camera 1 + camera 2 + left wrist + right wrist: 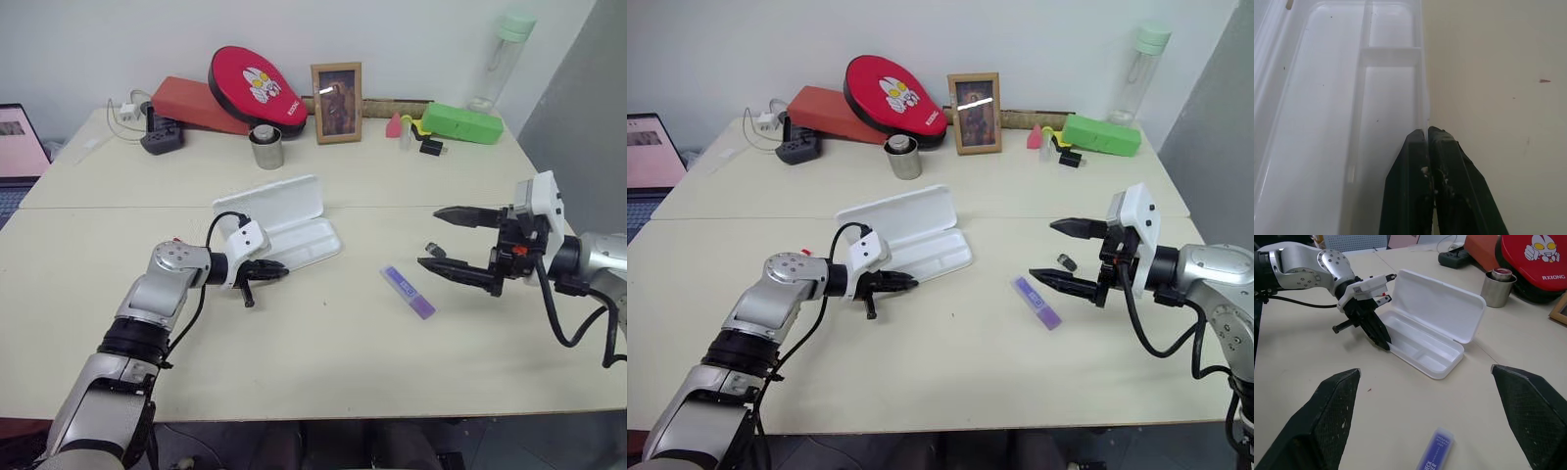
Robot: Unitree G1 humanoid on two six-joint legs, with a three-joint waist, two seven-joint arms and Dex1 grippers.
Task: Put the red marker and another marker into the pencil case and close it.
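Tool of the left arm [272,270] is fully closed, the two black fingers pressed together with nothing between them, and its tip sits at the near edge of the pencil case [294,235]. The case lies open on the counter [323,343], lid back, and its tray with the inner divider looks empty. Tool of the right arm [457,240] is wide open and holds nothing; it hangs above the counter, near the purple marker [408,292], which lies flat well apart from the case. A small dark piece [435,250] rests just beside the lower finger of this tool. I cannot find the red marker with certainty; only a small red spot [804,251] shows by the left wrist.

Risks, as I judge them: the closed left tool may push the light case and slide it away. The right tool may take the dark piece instead of the marker, or roll the marker off. Closing the lid now would leave both markers outside.
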